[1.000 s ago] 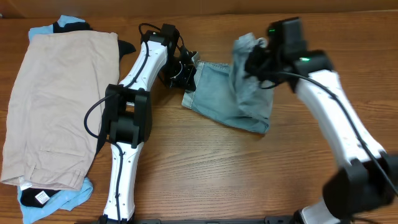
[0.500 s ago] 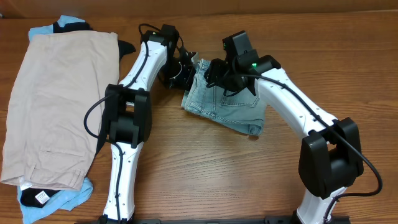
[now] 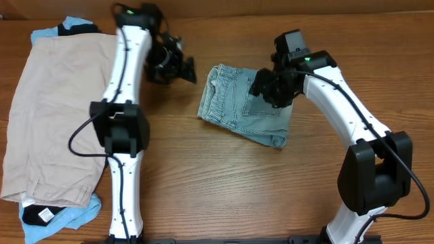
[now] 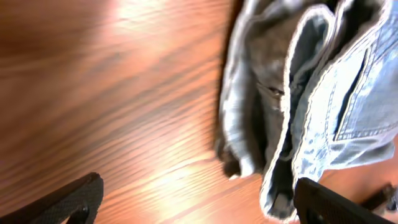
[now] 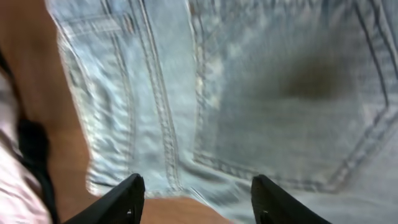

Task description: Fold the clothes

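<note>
The faded light-blue denim shorts lie folded in half at the table's middle, back pocket up. My right gripper hovers just over their right part, open, with only denim below its fingers. My left gripper stands open to the left of the shorts, apart from them. In the left wrist view its wide-spread fingers hold nothing, and the shorts' layered edge lies ahead over bare wood. The other clothes are piled at the far left: a beige garment on top of sky-blue and black ones.
The wooden table carries both arm bases near its front edge. The left arm stretches from front to back between the pile and the shorts. A white label shows at the pile's front corner.
The right gripper laid the lifted half of the shorts over, opened and drew back to the right. The left gripper opened, let go of the waistband and moved up and a little to the left.
</note>
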You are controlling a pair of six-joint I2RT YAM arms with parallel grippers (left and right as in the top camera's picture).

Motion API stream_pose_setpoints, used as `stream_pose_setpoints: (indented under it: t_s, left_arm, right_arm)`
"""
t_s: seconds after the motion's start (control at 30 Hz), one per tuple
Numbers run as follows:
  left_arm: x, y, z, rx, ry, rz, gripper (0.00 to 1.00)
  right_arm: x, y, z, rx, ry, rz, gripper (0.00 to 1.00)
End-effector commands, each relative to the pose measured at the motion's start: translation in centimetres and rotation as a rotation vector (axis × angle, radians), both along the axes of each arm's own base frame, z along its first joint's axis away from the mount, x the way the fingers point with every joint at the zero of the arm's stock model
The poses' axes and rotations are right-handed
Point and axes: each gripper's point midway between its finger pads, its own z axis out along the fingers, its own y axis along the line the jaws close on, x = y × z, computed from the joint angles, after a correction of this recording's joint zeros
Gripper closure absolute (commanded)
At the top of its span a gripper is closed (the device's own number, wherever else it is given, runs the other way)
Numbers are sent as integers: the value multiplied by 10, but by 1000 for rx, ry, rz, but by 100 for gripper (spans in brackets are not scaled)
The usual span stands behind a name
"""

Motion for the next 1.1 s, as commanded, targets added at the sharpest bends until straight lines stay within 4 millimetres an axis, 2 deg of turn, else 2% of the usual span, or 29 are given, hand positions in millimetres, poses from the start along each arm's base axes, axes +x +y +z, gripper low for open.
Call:
stream_pose_setpoints:
  t_s: [0.0,0.07,0.23,0.3,0.33,0.4,0.53,0.7,0.8,0.93,1.07]
  left_arm:
    - [11,14,19,52,-53,66,0]
    - [15,15,25,49,-74,77,0]
    - [16,12,24,51,-81,73,0]
    - [17,9,24,52,-89,66,0]
    - [18,7,23,51,-95,62,0]
    - [21,4,23,49,-107,56,0]
    - [23,-1,23,47,-120,49,0]
    - [22,-2,23,47,-119,45,0]
    - [22,-4,23,47,-119,41,0]
    - [21,-5,23,47,-118,39,0]
    - [20,-9,23,46,-118,32,0]
  right_arm:
    - [-9,-5,3,-66,-37,73,40]
    - [-15,-9,-10,-99,-19,73,39]
    - [-24,-12,-43,-108,-8,73,38]
    - [-24,-12,-56,-108,-29,91,29]
    - [-23,-15,-62,-123,-44,87,20]
    - [-20,-25,-74,-173,-72,69,13]
    - [-8,-48,-89,-266,-131,-17,7]
    - [7,-73,-108,-294,-133,-107,7]
    - [16,-99,-131,-307,-104,-200,7]
    - [28,-145,-155,-312,-77,-352,7]
    - [44,-204,-155,-282,-112,-546,6]
